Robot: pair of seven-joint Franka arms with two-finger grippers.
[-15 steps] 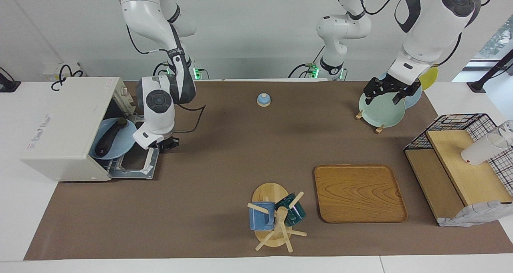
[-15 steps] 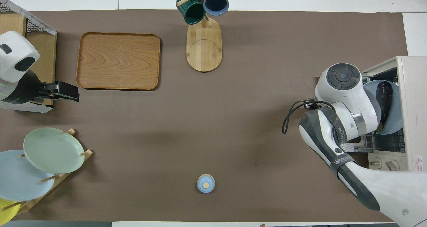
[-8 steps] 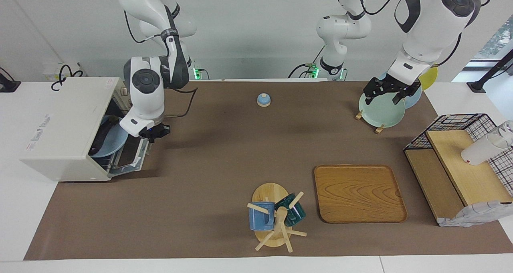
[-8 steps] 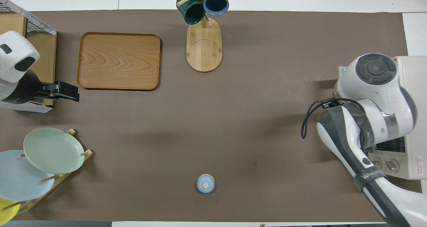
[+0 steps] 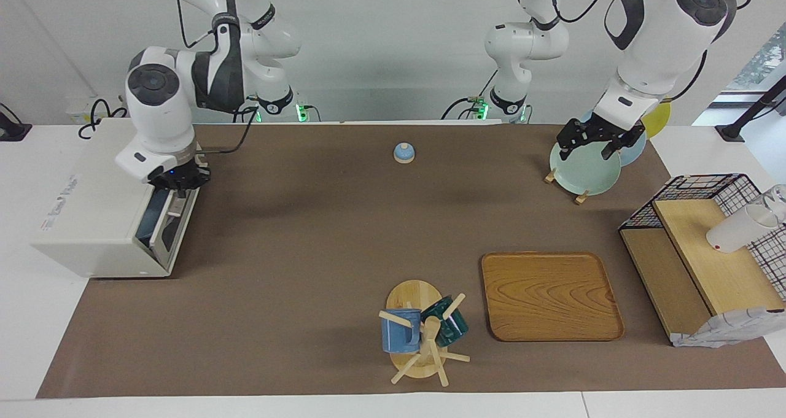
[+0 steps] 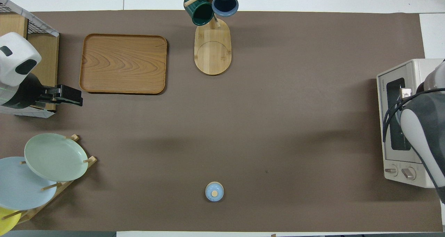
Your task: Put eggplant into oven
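The right arm comes in from its base, bends at the elbow and drops its wrist straight down, so that the right gripper (image 5: 176,189) points downward at the top edge of the oven (image 5: 92,221) door, which stands nearly shut. The left arm waits with its forearm angled down; the left gripper (image 5: 593,137) hangs just off the tray-side edge of the plate rack, fingers (image 5: 568,149) spread apart and holding nothing.

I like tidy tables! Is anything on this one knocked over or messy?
No: a white cup stands upright on the wire-and-wood shelf, at the left arm's end of the table. Everything else looks tidy. The oven door is nearly shut, with the right gripper at its top edge.
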